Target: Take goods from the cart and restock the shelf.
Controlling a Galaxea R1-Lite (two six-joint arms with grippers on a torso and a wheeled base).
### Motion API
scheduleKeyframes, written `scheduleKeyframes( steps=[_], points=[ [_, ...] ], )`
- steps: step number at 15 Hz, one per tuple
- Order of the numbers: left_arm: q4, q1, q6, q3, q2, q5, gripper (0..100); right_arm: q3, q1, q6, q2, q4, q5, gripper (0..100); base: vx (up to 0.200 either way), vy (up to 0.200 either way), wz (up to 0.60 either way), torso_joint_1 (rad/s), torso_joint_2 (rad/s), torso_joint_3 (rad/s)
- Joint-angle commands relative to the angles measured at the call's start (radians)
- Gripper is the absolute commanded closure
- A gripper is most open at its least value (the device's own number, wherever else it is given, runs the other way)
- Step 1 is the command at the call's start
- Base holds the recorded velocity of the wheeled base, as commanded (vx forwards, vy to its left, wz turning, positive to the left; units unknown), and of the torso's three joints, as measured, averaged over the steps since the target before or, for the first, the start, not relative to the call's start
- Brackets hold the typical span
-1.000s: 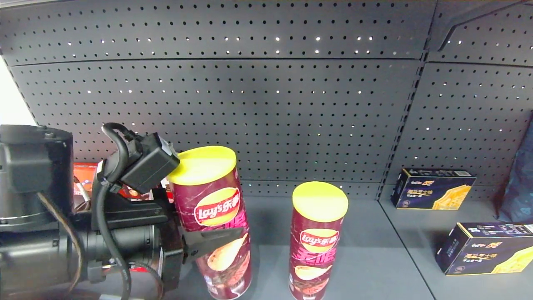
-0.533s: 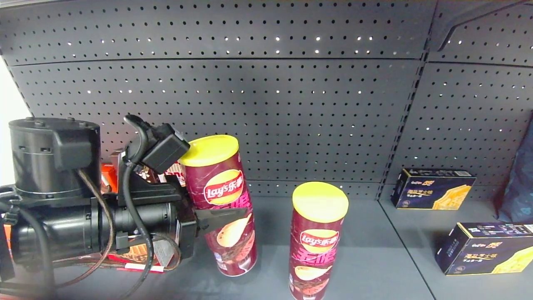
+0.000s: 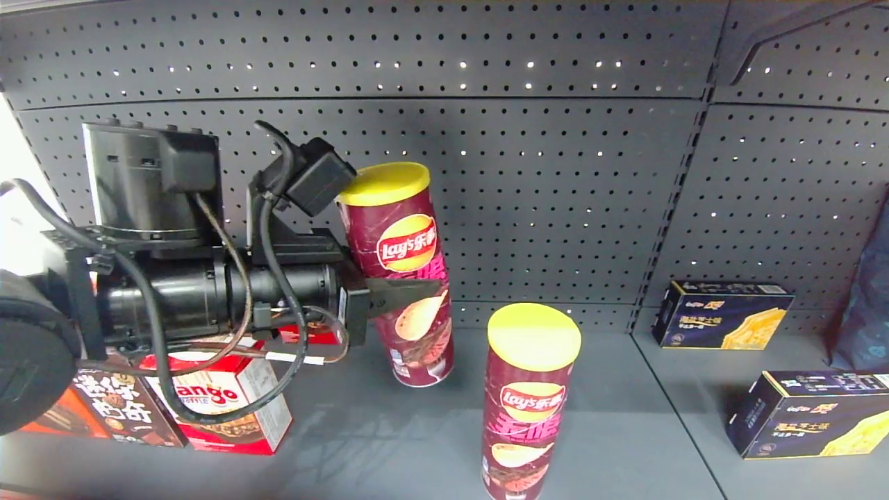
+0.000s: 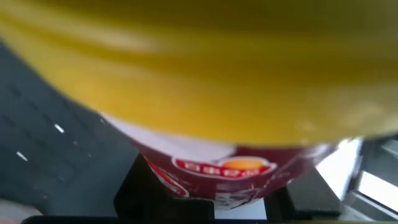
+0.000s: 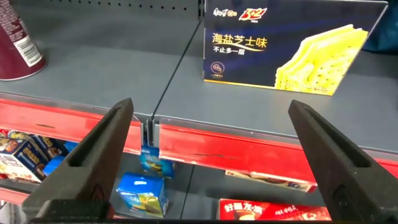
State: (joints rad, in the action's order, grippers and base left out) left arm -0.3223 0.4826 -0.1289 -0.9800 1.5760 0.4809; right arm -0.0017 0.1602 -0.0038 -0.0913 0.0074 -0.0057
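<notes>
The left gripper [image 3: 417, 292] is clamping its fingers around the chip can [image 3: 399, 229], holding it tilted low over the shelf [image 3: 625, 430], at ten o'clock from the standing can [image 3: 531, 403], likely for placing alongside. The right gripper [image 5: 209, 107] is hanging with its fingers open.

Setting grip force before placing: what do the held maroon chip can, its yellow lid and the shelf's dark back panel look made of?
Maroon cylindrical chip can: probably a cardboard tube with glossy printed wrap; slight sheen on its side. Yellow round lid: likely smooth plastic, uniform colour, thin lip. Dark perforated back panel: apparently painted sheet metal, matte, with regular punched holes.
</notes>
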Motion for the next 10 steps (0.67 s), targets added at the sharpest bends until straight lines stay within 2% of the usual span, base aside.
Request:
scheduleKeyframes(
  steps=[1, 2, 3, 7, 9, 10],
  points=[
    [0.019, -0.024, -0.037, -0.059, 0.09, 0.016, 100, 0.0, 0.001, -0.001, -0.005, 0.0, 0.0, 0, 0.0, 0.0, 0.0, 0.0, 0.0, 0.0],
    [0.025, -0.028, -0.07, -0.083, 0.131, 0.047, 100, 0.0, 0.001, -0.001, -0.005, 0.0, 0.0, 0, 0.0, 0.0, 0.0, 0.0, 0.0, 0.0],
    [0.026, -0.027, -0.086, -0.089, 0.159, 0.068, 100, 0.0, 0.001, -0.001, -0.005, 0.0, 0.0, 0, 0.0, 0.0, 0.0, 0.0, 0.0, 0.0],
    [0.017, -0.021, -0.115, -0.144, 0.277, 0.07, 100, -0.001, 0.001, -0.001, -0.005, 0.0, 0.0, 0, 0.0, 0.0, 0.0, 0.0, 0.0, 0.0],
    [0.017, -0.021, -0.15, -0.18, 0.328, 0.073, 100, 0.0, 0.001, -0.001, -0.005, 0.0, 0.0, 0, 0.0, 0.0, 0.0, 0.0, 0.0, 0.0],
    [0.017, -0.022, -0.155, -0.2, 0.349, 0.073, 100, 0.0, 0.001, -0.001, -0.005, 0.0, 0.0, 0, 0.0, 0.0, 0.0, 0.0, 0.0, 0.0]
  ],
)
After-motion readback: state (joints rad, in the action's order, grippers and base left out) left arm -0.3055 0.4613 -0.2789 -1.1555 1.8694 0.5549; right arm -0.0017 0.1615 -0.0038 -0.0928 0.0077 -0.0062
